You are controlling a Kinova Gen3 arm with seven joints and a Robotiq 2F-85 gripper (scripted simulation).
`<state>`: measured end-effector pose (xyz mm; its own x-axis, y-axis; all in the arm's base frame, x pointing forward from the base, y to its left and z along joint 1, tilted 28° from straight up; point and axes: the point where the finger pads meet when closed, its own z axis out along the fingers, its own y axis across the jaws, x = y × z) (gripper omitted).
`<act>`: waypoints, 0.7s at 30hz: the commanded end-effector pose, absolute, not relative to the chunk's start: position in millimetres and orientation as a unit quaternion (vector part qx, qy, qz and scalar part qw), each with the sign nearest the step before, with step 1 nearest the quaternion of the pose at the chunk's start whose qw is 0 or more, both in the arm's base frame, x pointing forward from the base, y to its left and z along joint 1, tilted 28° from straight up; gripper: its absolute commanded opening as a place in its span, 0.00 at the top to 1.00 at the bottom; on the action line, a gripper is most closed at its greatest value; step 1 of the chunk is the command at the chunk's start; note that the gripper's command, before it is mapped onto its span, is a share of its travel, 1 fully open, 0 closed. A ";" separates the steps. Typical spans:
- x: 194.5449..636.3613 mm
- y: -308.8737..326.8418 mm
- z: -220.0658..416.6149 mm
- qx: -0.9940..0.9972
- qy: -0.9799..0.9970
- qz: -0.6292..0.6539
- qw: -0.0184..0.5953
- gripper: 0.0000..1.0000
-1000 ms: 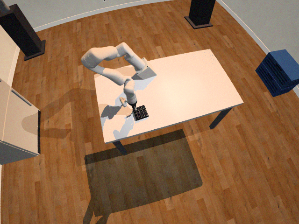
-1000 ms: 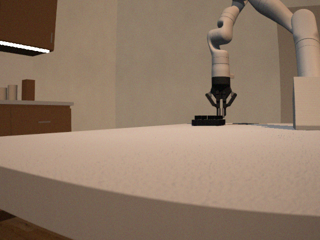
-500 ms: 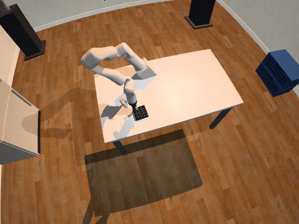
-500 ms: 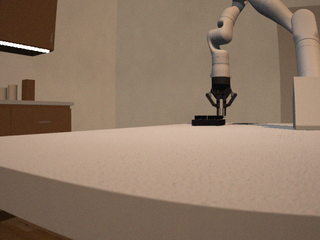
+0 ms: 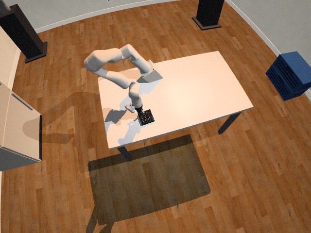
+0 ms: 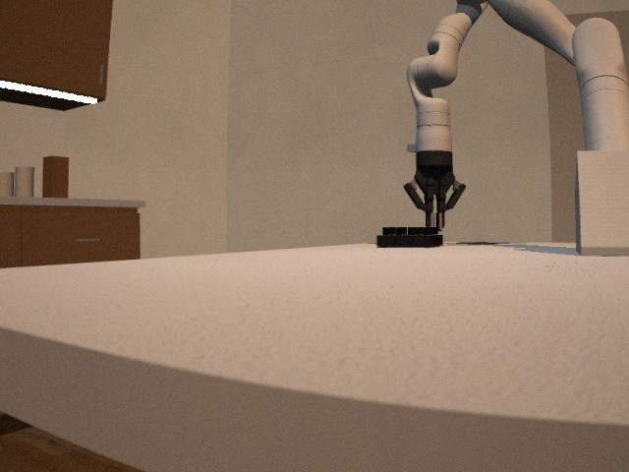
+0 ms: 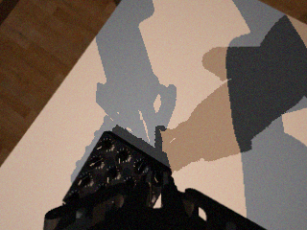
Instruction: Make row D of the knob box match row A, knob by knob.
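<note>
The black knob box (image 5: 150,122) (image 6: 406,241) (image 7: 136,152) stands flat on the table, with rows of black knobs on top. My gripper (image 5: 142,111) (image 6: 435,225) (image 7: 157,179) points straight down at the box's back-left corner, at the end of a knob row. Its fingers are nearly together with a narrow gap, their tips at knob-top height, and appear shut on the corner knob. That knob is mostly hidden. Several knobs with white lines show in the wrist view; the names, the socket and most line directions are too small or dark to read.
The white table (image 5: 190,95) (image 6: 284,315) carries the arm base (image 5: 153,75) (image 6: 601,203) behind the box. The table's left and front edges are near the box. Arm shadows lie beside the box. A blue cabinet (image 5: 288,75) stands on the floor away from the table.
</note>
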<state>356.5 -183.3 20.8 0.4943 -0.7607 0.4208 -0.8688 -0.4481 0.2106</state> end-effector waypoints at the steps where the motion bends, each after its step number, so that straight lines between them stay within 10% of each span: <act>1: 356.9 -183.1 21.1 0.849 -0.470 0.130 0.204 0.92; 21: 356.9 -183.1 21.1 0.914 -0.325 0.095 0.223 0.92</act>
